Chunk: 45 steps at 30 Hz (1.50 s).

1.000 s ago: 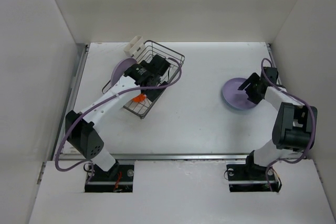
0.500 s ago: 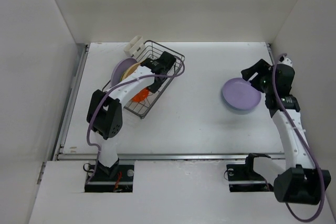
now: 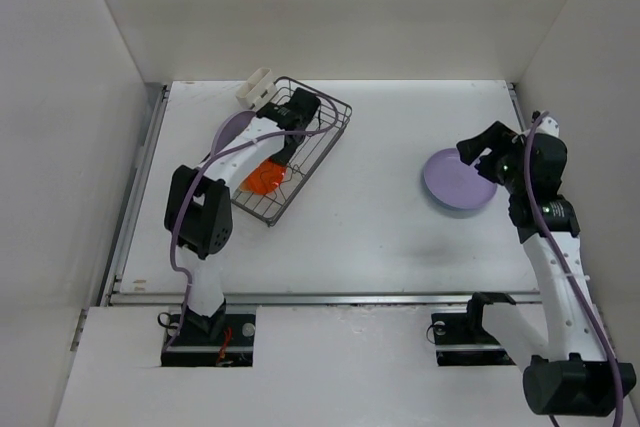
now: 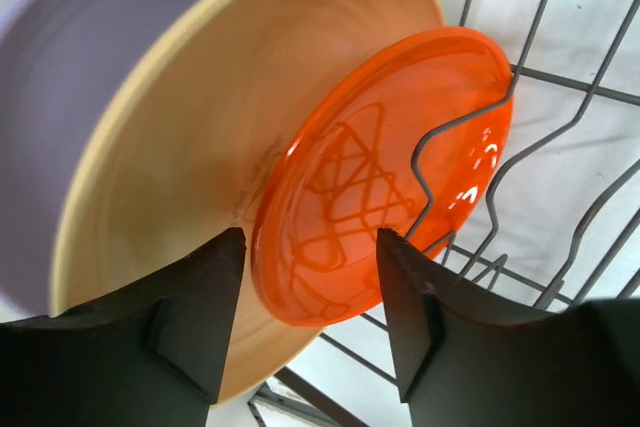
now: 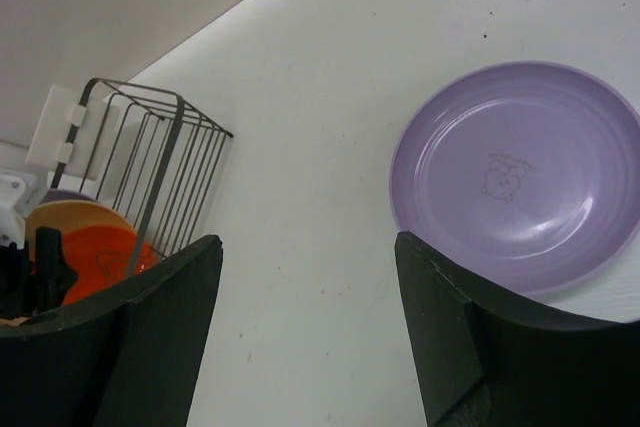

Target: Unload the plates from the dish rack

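The dish rack (image 3: pixel 322 115) stands at the back left, with a cream box (image 3: pixel 254 87) at its far corner. In it stand on edge an orange plate (image 4: pixel 390 167), a cream plate (image 4: pixel 220 117) and a purple plate (image 4: pixel 70 97), one behind the other. My left gripper (image 4: pixel 310 247) is open inside the rack, one finger on each side of the orange plate's lower rim. Another purple plate (image 3: pixel 458 182) lies flat on the table at the right. My right gripper (image 5: pixel 310 247) is open and empty, raised beside that plate (image 5: pixel 520 177).
White walls close in the table at the left, back and right. The rack's wire dividers (image 4: pixel 470 137) cross in front of the orange plate. The rack (image 5: pixel 160 167) also shows far off in the right wrist view.
My left gripper has moved further into the rack, towards its far end. My right gripper has lifted off the purple plate on the table, and the right arm has swung upright.
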Available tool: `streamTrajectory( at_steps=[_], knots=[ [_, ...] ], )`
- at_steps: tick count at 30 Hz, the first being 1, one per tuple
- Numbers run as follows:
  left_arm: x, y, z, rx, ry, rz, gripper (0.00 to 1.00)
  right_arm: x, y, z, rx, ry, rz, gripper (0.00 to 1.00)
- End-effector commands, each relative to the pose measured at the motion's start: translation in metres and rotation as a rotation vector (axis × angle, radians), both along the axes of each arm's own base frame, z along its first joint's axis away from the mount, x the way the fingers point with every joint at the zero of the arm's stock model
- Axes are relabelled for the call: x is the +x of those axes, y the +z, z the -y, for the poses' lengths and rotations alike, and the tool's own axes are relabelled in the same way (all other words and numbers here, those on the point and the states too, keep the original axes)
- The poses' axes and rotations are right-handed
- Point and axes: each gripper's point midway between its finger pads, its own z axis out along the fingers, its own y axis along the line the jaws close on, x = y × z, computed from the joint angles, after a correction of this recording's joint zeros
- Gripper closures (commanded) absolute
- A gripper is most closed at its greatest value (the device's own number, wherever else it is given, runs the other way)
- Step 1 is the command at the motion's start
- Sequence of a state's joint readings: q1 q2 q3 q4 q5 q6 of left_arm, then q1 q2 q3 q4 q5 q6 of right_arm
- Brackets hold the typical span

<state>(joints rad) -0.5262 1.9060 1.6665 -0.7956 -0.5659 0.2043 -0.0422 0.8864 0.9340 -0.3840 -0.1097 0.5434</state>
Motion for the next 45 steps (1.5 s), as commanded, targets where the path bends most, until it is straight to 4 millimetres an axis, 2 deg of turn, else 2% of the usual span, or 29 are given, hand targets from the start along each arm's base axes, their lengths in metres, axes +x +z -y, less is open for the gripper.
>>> streamTrajectory(
  at_steps=[1,5,8,10,14,15,18,24,28,32,34,36,37,39,42,43,44,45],
  knots=[
    [-0.005,0.0,-0.003,-0.07,0.027,-0.058,0.49,-0.012,0.015,-0.006,-0.021,0.03,0.042,0.25],
    [-0.012,-0.008,-0.005,-0.106,0.034,-0.109,0.56,-0.016,0.029,-0.004,-0.034,0.023,0.076,0.25],
    [-0.01,-0.009,-0.013,-0.112,0.063,-0.105,0.57,-0.021,0.032,-0.004,-0.034,0.023,0.085,0.25],
    [-0.009,-0.008,-0.019,-0.132,0.078,-0.114,0.62,-0.022,0.029,-0.004,-0.034,0.023,0.076,0.25],
    [-0.01,-0.006,-0.017,-0.146,0.085,-0.116,0.95,-0.026,0.033,-0.004,-0.034,0.023,0.087,0.25],
    [-0.012,-0.002,-0.019,-0.138,0.088,-0.113,1.0,-0.026,0.033,-0.004,-0.034,0.023,0.087,0.25],
    [-0.013,0.017,-0.019,-0.16,0.095,-0.078,1.0,-0.028,0.039,-0.004,-0.044,0.025,0.106,0.23],
    [-0.016,0.075,-0.023,-0.172,0.072,0.031,1.0,-0.029,0.037,-0.006,-0.043,0.035,0.097,0.23],
    [-0.023,0.107,-0.005,-0.191,0.009,0.092,1.0,-0.029,0.037,-0.006,-0.043,0.035,0.097,0.23],
    [-0.031,0.135,0.004,-0.233,-0.027,0.145,1.0,-0.029,0.037,-0.006,-0.043,0.035,0.097,0.23],
    [-0.037,0.143,0.011,-0.235,-0.05,0.157,1.0,-0.03,0.035,-0.006,-0.043,0.035,0.088,0.23],
    [-0.043,0.145,0.016,-0.237,-0.063,0.148,1.0,-0.032,0.042,-0.006,-0.043,0.035,0.106,0.23],
    [-0.053,0.154,0.025,-0.261,-0.099,0.155,1.0,-0.032,0.042,-0.005,-0.046,0.026,0.106,0.23],
    [-0.063,0.158,0.042,-0.317,-0.159,0.138,1.0,-0.035,0.042,-0.005,-0.046,0.026,0.106,0.23],
    [-0.098,0.138,0.091,-0.439,-0.368,-0.046,1.0,-0.035,0.038,-0.007,-0.043,0.036,0.097,0.23],
    [-0.107,0.127,0.101,-0.452,-0.397,-0.105,1.0,-0.035,0.038,-0.007,-0.043,0.036,0.097,0.23],
    [-0.119,0.109,0.124,-0.47,-0.462,-0.202,1.0,-0.035,0.038,-0.007,-0.043,0.036,0.097,0.23],
    [-0.129,0.096,0.131,-0.455,-0.51,-0.28,1.0,-0.036,0.035,-0.007,-0.042,0.037,0.087,0.23]
  ],
)
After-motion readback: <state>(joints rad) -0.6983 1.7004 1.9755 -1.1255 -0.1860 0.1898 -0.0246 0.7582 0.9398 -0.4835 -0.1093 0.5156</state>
